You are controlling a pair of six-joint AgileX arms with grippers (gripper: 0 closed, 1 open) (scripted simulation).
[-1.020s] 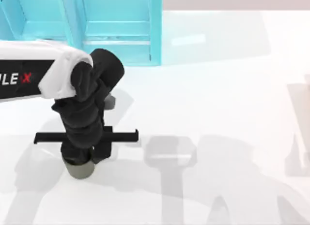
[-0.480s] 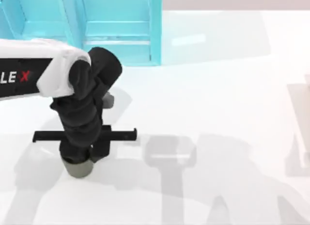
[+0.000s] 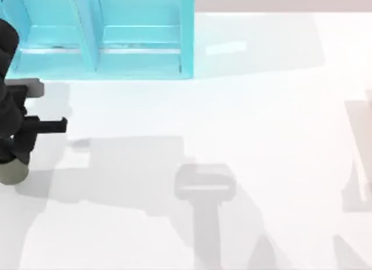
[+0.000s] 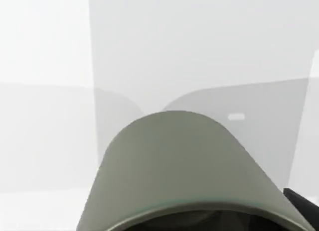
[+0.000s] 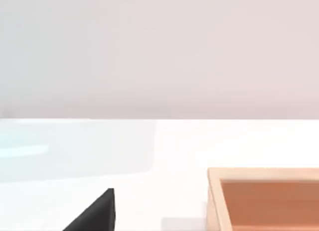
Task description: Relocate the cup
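Now my left pincer [image 3: 13,156] carries the cup [image 3: 13,172] at the table's [image 3: 244,107] far left edge.
From above, it hangs beneath my black wrist, gripped for relocation, I judge; my left wrist view adds its olive wall [image 4: 174,161] close up; my right wrist view offers a wooden box [image 5: 264,198].

Cup [image 4: 172,166]: matt olive, smooth. Counter [image 3: 244,136]: white, smooth, faint sheen. Shelf unit [image 3: 116,37] behind cup: glossy cyan, plastic-like. Tray [image 5: 264,198]: wood-toned, matt.
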